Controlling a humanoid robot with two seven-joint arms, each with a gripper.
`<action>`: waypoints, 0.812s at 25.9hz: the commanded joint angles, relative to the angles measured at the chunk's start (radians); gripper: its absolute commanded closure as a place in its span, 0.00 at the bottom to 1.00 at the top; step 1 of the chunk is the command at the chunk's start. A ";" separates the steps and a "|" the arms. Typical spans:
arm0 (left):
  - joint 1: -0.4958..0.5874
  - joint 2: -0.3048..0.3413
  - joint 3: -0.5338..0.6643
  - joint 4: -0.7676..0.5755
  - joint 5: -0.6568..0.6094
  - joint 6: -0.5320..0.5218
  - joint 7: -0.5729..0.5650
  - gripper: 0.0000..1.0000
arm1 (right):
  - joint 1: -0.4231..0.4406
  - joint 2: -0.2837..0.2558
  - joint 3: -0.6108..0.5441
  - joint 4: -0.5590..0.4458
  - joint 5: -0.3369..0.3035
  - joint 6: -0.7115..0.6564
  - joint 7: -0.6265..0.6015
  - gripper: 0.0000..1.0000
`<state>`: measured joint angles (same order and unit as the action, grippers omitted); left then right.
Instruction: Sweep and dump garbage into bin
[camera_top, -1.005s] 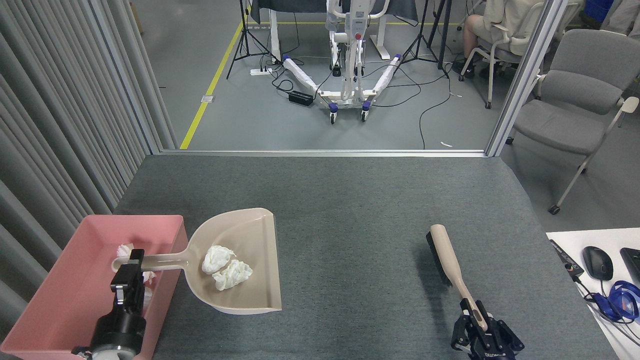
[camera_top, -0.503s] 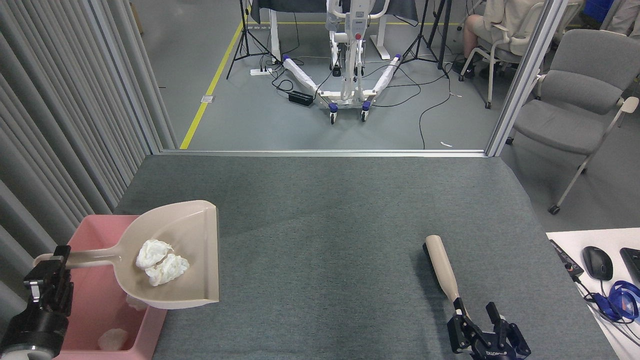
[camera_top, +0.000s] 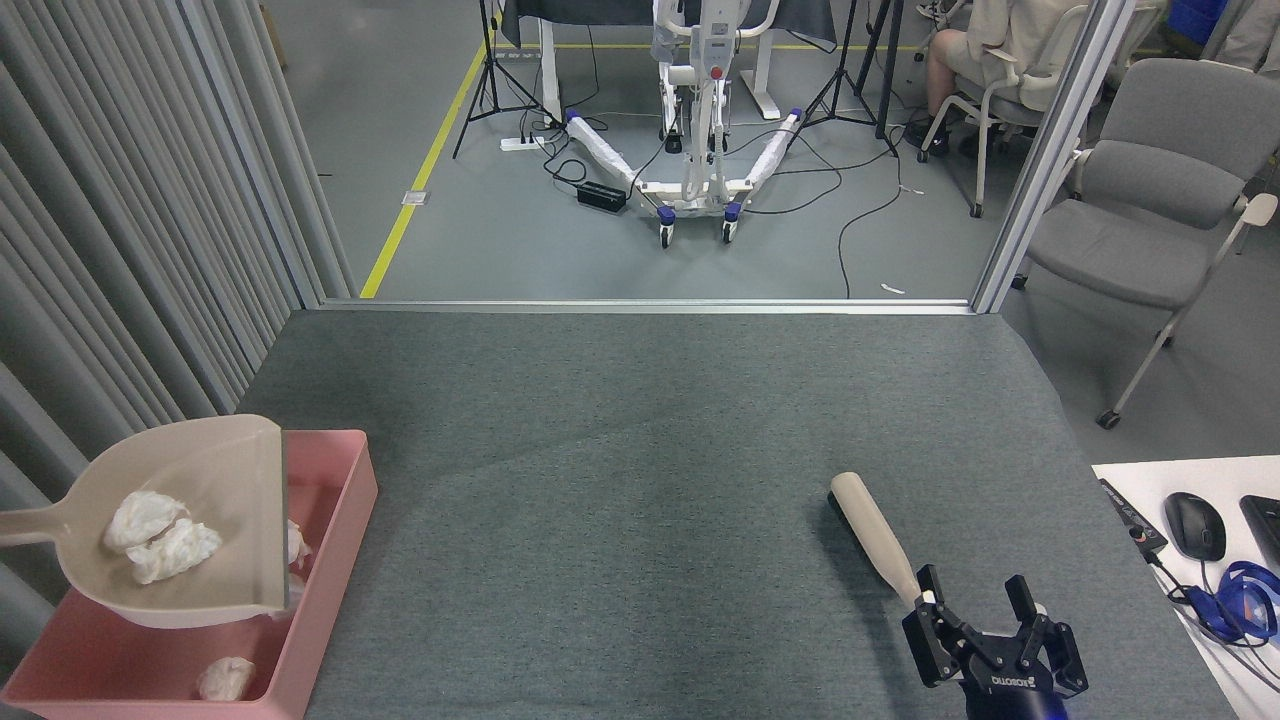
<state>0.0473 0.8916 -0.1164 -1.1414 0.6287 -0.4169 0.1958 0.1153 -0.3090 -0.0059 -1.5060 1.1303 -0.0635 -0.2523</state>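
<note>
Shifted leftward since a second ago: dustpan (camera_top: 190, 535), carried from beside the bin's right wall to a position over the bin (camera_top: 335, 560), pan mouth facing right, handle running off the left edge of the view.

Left gripper: out of frame now; a second ago it was clamped on the dustpan handle, and the pan hangs in the air, so that hold is presumed, not seen.

Right gripper (camera_top: 985, 625): fingers spread wide, nothing between them. Half a second ago they were partly parted around the brush handle; a second ago closed on it. Brush (camera_top: 872, 535) now is still in the air above the grey table mat (camera_top: 640, 450), handle end just beside the gripper, bristles facing down and away.

Garbage, item one: two crumpled white wads (camera_top: 160, 535) resting in the dustpan's bowl, touching each other, not yet tipped out.

Garbage, item two: one wad (camera_top: 225, 678) already on the bin floor near the front wall; a further scrap of white (camera_top: 296, 545) shows just past the pan's lip, inside the bin.

Table mat: no loose wads visible on it.

Assessment: sweeping looks finished, brush being let go. Remaining step is the dump: tilt the pan so its mouth drops toward the bin floor. Risk: the wads are light and may catch in the bowl or bounce over the low wall.
</note>
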 joint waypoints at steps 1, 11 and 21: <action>-0.009 0.032 0.009 0.098 -0.014 -0.086 -0.027 0.97 | 0.006 -0.005 -0.031 -0.043 0.000 0.001 0.011 0.03; -0.044 0.032 0.167 0.100 -0.710 -0.076 0.082 1.00 | 0.015 -0.032 -0.088 -0.085 0.002 0.001 0.019 0.03; -0.093 0.020 0.184 0.094 -0.644 -0.083 0.094 1.00 | 0.043 -0.045 -0.138 -0.112 0.002 0.002 0.019 0.03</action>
<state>-0.0405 0.9136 0.0677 -1.0447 -0.1293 -0.4518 0.2993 0.1452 -0.3533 -0.1331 -1.6140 1.1321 -0.0619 -0.2330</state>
